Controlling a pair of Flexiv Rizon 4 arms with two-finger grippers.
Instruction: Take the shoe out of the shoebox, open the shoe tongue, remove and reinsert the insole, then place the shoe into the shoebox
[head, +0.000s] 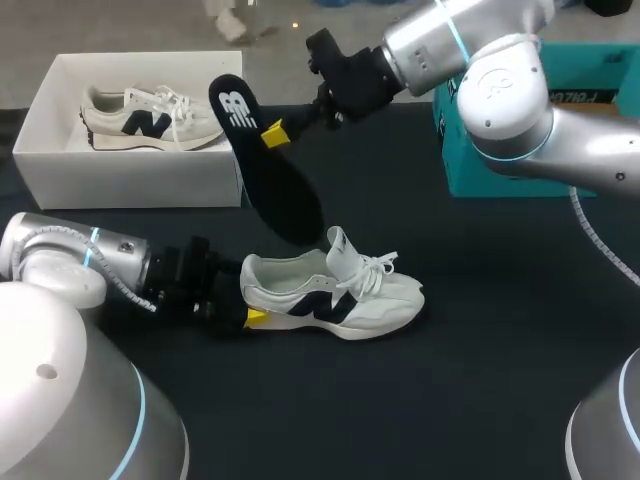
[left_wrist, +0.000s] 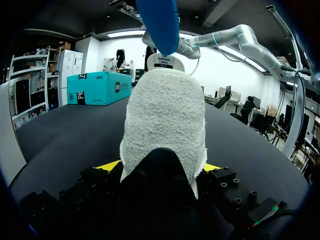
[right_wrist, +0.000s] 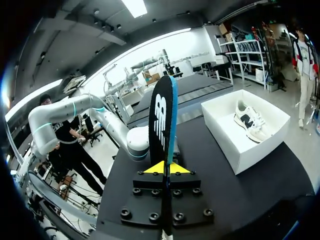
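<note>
Status: the shoe is out of the box, its tongue stands raised and its insole is out. Judged from this, reinsertion of the insole and return of the shoe to the box are outstanding.

1. The white shoebox (head: 130, 180) sits lidless at the table's far left. It contains a second white sneaker (head: 150, 122), standing on its sole.
2. In front of the shoebox, the left gripper (head: 247, 305) clamps the heel of the task shoe; the left wrist view shows a yellow tip on each side of the heel.
3. The shoe (head: 335, 295) rests on its sole on the black table, in front of and to the right of the shoebox, toe pointing away from it. It is white with a dark side logo, loose laces and a fuzzy outer heel patch.
4. The insole (head: 265, 170) hangs in the air beside the shoebox's right wall, above the shoe's heel. It is black on top, blue underneath.
5. The right gripper (head: 275, 133) pinches the insole's edge near its heel end.
</note>
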